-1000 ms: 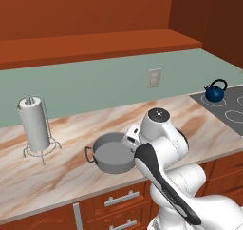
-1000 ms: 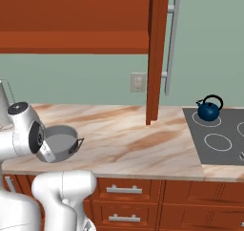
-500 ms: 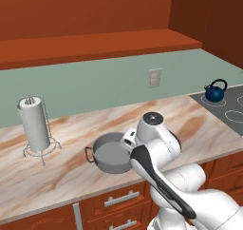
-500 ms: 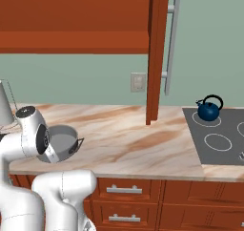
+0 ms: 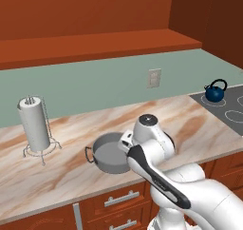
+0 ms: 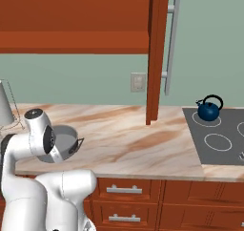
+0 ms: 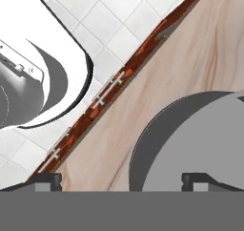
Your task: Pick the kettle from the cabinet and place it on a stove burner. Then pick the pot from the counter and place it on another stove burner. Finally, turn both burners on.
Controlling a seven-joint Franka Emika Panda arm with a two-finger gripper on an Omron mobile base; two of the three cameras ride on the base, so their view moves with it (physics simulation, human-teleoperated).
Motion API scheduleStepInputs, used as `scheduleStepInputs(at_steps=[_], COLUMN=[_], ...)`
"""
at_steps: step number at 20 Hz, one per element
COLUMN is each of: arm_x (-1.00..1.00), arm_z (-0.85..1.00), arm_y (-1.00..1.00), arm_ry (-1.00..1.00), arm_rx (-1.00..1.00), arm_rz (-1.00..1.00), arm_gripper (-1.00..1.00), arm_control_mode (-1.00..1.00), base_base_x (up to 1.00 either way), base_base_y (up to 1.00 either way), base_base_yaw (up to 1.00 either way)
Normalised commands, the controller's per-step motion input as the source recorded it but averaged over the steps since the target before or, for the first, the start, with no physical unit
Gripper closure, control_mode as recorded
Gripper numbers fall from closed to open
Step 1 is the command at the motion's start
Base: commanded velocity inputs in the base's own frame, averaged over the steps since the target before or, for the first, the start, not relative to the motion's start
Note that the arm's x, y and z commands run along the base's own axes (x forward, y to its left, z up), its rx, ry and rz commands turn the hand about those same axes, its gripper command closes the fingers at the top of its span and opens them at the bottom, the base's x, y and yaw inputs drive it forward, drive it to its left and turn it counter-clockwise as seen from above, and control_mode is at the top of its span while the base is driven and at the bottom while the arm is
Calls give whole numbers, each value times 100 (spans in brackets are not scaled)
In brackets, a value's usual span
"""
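One gripper [image 7: 121, 180] hangs with its jaws wide apart, right above the near rim of the pot [image 7: 200, 144].

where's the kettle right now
The kettle sits on the back-left burner of the cooktop, at the right in both base views, far from the pot.

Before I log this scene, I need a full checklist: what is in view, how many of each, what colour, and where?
kettle: one, dark blue, on a back burner of the cooktop
pot: one, grey, on the counter
paper-towel roll: one, white, on a wire stand, counter's left end
wall outlet: one, beige, on the green backsplash
cabinet: one, reddish-brown, above the counter
drawers: reddish-brown, silver handles, below the counter
gripper: one, jaws open, above the pot's rim
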Motion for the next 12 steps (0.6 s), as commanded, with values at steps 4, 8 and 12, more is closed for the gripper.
scheduleStepInputs(at_steps=[4,8,12], arm_x=[27,27,13], arm_z=[-20,-20,-26], arm_y=[11,14,7], arm_ry=[5,6,7], arm_rx=[0,0,0], arm_rz=[-1,-3,-1], arm_gripper=[-100,-100,-100], arm_control_mode=[-100,-100,-100], base_base_x=[0,0,0], base_base_y=[0,0,0], base_base_yaw=[0,0,0])
